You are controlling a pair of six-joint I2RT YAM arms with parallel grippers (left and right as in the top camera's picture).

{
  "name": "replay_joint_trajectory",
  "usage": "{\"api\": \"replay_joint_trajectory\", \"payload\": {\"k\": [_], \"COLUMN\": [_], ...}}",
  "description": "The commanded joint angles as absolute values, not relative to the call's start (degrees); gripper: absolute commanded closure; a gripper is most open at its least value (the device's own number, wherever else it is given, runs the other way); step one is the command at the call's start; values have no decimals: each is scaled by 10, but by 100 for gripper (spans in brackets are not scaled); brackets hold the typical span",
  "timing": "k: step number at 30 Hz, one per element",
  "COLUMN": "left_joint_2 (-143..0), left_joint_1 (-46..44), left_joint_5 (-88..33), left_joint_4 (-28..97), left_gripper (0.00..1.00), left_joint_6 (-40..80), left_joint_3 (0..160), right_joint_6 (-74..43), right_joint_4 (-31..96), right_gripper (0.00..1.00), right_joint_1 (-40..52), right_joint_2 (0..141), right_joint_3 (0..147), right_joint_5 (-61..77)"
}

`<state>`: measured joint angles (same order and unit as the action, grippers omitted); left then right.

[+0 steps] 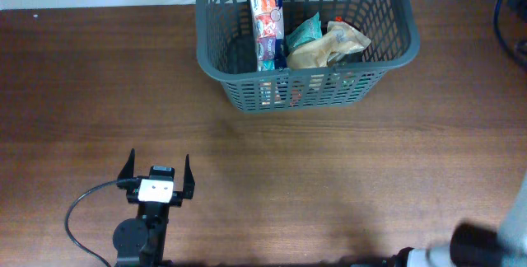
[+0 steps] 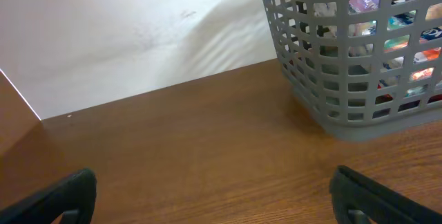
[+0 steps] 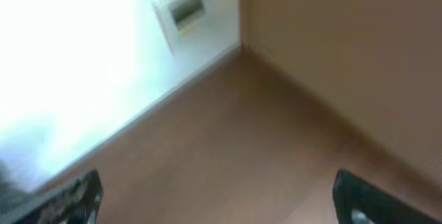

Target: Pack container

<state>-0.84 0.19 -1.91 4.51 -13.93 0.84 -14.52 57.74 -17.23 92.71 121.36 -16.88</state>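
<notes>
Two claws show, both spread wide and empty. L claw (image 1: 157,168) points fwd over the table (image 1: 346,185), its two dark fingers (image 1: 128,168) apart like a fork, black cable (image 1: 78,213) looping off behind and to its left. The basket (image 1: 200,53) stands upright on the table well ahead of L claw and off to its right, not touching it; a wide strip of wood lies btwn them. In L wrist view the basket's lattice side fills the top right, ahead-right of the fingers, coloured packs showing thru the slots; white backdrop (image 2: 124,30) straight ahead beyond the table edge.

Inside the basket, all far ahead-right of L claw: long red/white/blue carton (image 1: 266,28) on the side nearest L claw, teal pouch (image 1: 305,30) just right of it, tan bag (image 1: 333,46) right again, against the pouch. Can't tell whether the carton stands or leans, nor if more lies under them.

R claw (image 3: 217,182): seen only in its own wrist view, fingertips (image 3: 69,200) at the bottom corners, far apart, empty. Pic is blurred: brown surface ahead of it, bright pale area front-left w/ a small rectangular plate (image 3: 181,10), tan surface front-right. Overhead shows a blurred bit of R arm (image 1: 482,246) at the near right corner, well right of L claw and well short of the basket, plus a dark part of it and its cable at the far right edge.
</notes>
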Motion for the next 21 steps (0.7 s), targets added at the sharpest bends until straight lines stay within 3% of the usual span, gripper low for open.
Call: {"api": "replay_joint_trajectory", "payload": {"k": [1,11,21], "left_joint_2": [-3,-3,-3], "left_joint_1": [5,5,5], "left_joint_5": [-17,-17,-17], "left_joint_4": [46,46,46], "left_gripper": [1,1,1], "left_joint_6": [-140,-140,-140], "left_joint_3": [5,5,5], "right_joint_6": [-74,-72,-73], "right_joint_4": [510,265,213], "right_gripper": [1,1,1], "right_joint_1": [-139,-53,14], "right_joint_2": [825,468,228], "right_joint_3": [1102,715,485], "right_joint_5": [-183,-109,-61]}}
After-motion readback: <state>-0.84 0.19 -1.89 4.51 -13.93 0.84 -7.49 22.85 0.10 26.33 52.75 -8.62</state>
